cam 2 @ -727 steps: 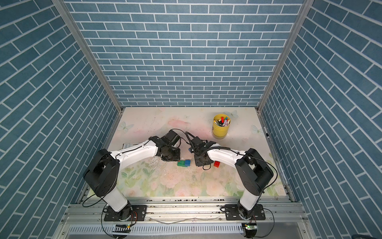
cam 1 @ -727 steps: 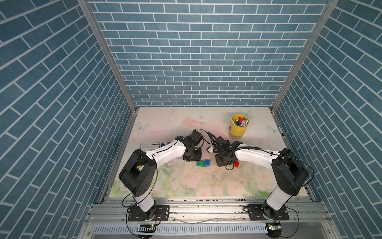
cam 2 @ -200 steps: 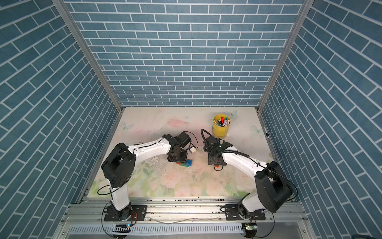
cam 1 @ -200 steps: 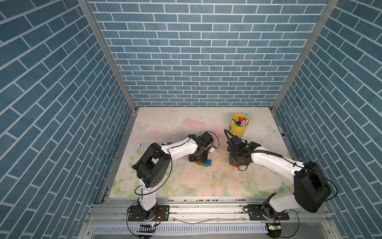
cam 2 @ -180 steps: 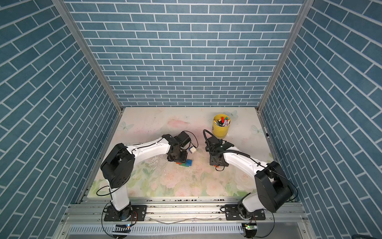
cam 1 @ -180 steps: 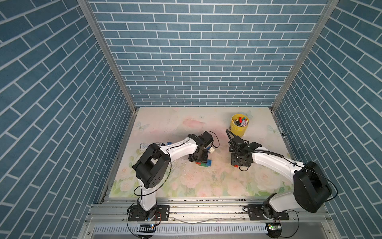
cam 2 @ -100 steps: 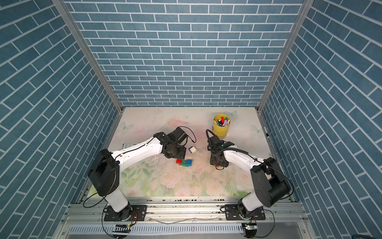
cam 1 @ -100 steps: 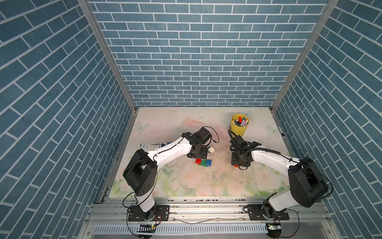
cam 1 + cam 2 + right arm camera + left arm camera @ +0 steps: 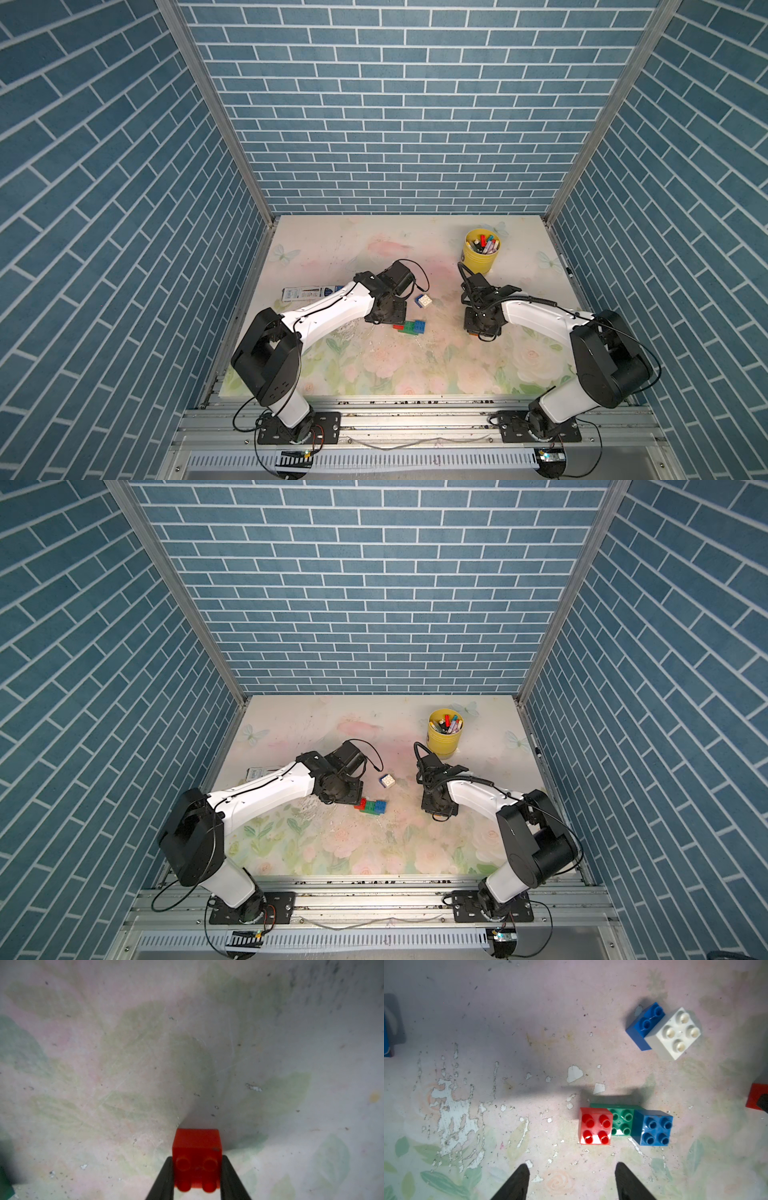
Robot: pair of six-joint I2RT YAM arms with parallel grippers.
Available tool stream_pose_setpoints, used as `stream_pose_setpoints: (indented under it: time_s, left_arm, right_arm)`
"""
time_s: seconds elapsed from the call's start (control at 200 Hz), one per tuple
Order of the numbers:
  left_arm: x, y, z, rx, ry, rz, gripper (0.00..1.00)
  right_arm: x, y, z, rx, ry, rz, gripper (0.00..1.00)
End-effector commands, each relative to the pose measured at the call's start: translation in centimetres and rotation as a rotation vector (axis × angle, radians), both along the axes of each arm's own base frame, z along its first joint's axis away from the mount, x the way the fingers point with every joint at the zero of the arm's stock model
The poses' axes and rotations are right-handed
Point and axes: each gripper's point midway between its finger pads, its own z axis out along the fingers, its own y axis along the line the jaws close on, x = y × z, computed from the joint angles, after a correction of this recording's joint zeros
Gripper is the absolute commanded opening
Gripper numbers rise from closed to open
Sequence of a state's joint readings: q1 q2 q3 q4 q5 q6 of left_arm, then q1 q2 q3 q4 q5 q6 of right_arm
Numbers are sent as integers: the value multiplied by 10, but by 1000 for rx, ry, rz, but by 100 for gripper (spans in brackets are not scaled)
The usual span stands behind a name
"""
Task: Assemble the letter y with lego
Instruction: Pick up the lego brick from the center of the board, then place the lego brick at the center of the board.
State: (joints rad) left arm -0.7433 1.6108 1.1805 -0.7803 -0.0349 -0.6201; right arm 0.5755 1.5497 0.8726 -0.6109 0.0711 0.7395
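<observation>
Lego cluster point(image 9: 620, 1124) red-green-blue joined, left fingers point(image 9: 517, 1184) spread, right fingers point(image 9: 164, 1178) pinching red brick point(image 9: 197, 1147)

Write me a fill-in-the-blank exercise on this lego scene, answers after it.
The right gripper is shut on a brick coloured ____.
The left gripper hangs ____ and empty near the red-green-blue cluster.
The marker pens stand in a ____ cup.
Missing words: red; open; yellow.
</observation>
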Motion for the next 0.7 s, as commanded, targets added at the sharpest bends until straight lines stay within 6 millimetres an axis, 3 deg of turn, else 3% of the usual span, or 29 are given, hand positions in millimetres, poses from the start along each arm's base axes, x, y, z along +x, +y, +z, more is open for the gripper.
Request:
stream_pose_setpoints:
  time_s: [0.0, 0.17, 0.375, 0.525, 0.695]
  left_arm:
    - [-3, 20, 3, 8, -14, 55, 68]
    - [-14, 50, 0, -13, -9, 135, 69]
    - [-30, 95, -8, -41, 10, 263, 71]
    - [-38, 117, -16, -77, 28, 340, 72]
    - [-40, 128, -22, -97, 39, 391, 72]
  right_arm:
    - [2, 14, 21, 21, -33, 88, 24]
    - [-2, 60, 57, 61, -108, 324, 24]
    - [-17, 115, 84, 148, -148, 527, 24]
    - [-29, 150, 85, 160, -124, 627, 24]
    - [-44, 197, 78, 186, -92, 744, 24]
